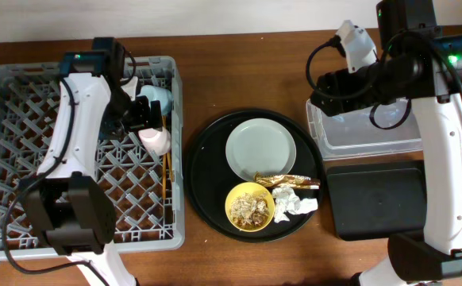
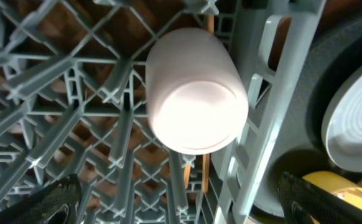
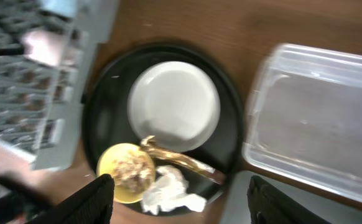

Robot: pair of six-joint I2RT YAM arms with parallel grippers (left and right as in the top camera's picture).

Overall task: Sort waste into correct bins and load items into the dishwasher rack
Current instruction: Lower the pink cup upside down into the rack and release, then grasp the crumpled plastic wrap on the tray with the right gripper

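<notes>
Pink cup (image 2: pixel 196 93) in the dishwasher rack (image 1: pixel 25 119), near the rack's right wall, tilted among the pegs with its flat base turned up toward the left wrist camera. The left claw (image 2: pixel 184 199) hangs above it, fingers spread wide and closed on nothing; the cup sits beyond the fingertips, clear of both. A light blue cup (image 1: pixel 159 97) stands just behind the pink one, at the rack's far right corner. Two wooden chopsticks (image 1: pixel 165 171) lie in the lattice along the same wall, running from under the pink cup toward the near edge.

On the table (image 1: pixel 215 71), to the right of the rack, a round black tray (image 1: pixel 207 167) carries the pale plate (image 1: pixel 260 148) at its far side and the yellow bowl (image 1: pixel 231 214) at its near side, with beige food scraps (image 1: pixel 249 206) inside the bowl. The gold-brown wrapper (image 1: pixel 286 181) lies between plate and bowl, touching the crumpled white tissue (image 1: pixel 294 202) beside the bowl.

Further right stand the clear tub (image 1: pixel 366 135) and, nearer the front edge, the black rectangular tray (image 1: pixel 378 202). The right claw (image 3: pixel 180 186) is raised over the tub's left end, fingers wide apart and carrying nothing; its wrist view is blurred.
</notes>
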